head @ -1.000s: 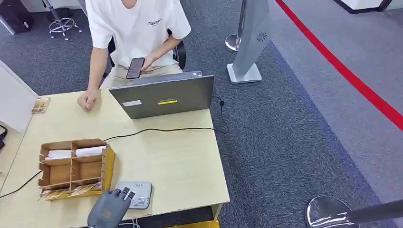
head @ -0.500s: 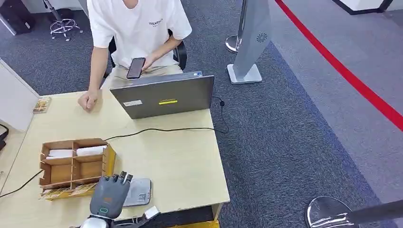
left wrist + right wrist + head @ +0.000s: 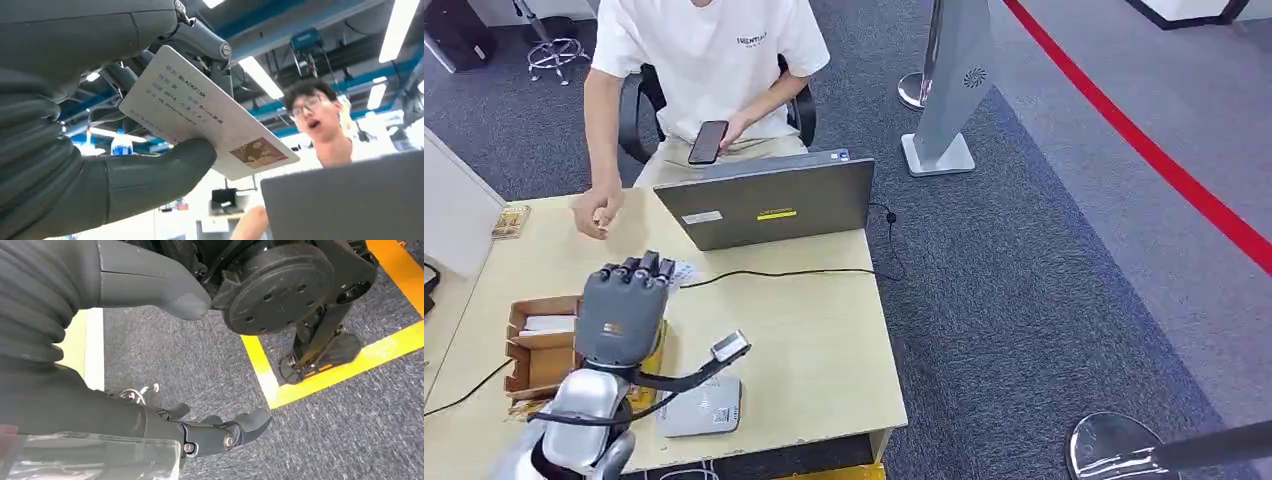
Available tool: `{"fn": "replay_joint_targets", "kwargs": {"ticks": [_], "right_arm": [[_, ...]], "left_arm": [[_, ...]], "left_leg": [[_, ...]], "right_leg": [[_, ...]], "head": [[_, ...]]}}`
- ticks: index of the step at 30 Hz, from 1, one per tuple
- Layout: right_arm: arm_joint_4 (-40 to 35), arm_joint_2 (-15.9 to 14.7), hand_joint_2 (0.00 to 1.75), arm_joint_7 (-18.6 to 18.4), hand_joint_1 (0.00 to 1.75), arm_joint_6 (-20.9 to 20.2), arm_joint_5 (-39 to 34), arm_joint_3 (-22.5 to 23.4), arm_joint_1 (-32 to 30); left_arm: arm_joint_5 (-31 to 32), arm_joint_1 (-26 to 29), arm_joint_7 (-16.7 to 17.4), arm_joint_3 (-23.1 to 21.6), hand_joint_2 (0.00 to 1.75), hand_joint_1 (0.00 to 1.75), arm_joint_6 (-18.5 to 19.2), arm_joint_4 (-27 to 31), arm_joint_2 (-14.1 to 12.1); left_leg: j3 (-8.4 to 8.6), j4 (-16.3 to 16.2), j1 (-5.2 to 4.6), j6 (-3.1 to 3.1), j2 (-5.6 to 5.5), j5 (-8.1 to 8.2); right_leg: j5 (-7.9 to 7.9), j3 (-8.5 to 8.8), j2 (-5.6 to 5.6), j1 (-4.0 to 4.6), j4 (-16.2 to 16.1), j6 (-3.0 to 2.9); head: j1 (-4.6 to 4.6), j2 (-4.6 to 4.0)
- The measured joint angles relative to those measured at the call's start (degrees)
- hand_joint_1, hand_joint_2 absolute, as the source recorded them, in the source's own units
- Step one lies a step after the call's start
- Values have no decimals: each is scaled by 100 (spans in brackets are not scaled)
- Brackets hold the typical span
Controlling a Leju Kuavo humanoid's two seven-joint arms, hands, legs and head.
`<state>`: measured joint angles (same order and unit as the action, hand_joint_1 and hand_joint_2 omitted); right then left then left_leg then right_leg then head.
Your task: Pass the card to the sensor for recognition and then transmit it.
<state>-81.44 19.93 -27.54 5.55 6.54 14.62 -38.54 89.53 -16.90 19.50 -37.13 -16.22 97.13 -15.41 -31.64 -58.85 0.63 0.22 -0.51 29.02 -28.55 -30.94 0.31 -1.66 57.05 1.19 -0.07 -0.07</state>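
The thumb and dark fingers of the left hand pinch the card by one end, so its free end sticks out toward the person, probably for handing over. The card is white with printed lines and a small photo. It is at left centre of the head view, above the table, with the reader lower down. The right hand hangs open over the floor.

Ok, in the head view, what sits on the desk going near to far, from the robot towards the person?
Sensor → wooden organizer → left hand holding the card → black cable → laptop → person's hand.
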Motion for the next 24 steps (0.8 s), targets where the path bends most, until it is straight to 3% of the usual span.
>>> {"fn": "replay_joint_targets", "kwargs": {"ticks": [4,8,13,24], "right_arm": [[-11,0,175,-50,0,-129,74,-2,0],[-13,0,175,-70,0,-236,109,13,11],[-15,0,175,-109,0,-284,148,18,12],[-15,0,175,-116,0,-297,166,15,11]], "left_arm": [[0,-458,504,9,175,175,273,-20,-185],[0,-917,728,129,175,175,279,-420,-457],[0,-1047,998,275,175,175,251,-867,-770],[0,-1048,1123,282,175,175,301,-1226,-981]], "left_leg": [[-2,0,1,-1,-1,-1],[0,0,2,-2,6,-2],[0,1,3,-3,12,-2],[-5,1,1,-3,12,-2]], "right_leg": [[0,-2,0,1,0,0],[0,-2,6,2,4,0],[-2,-4,10,3,5,-3],[-1,-5,9,2,3,-2]], "head": [[2,0],[2,0],[0,0],[2,0]]}}
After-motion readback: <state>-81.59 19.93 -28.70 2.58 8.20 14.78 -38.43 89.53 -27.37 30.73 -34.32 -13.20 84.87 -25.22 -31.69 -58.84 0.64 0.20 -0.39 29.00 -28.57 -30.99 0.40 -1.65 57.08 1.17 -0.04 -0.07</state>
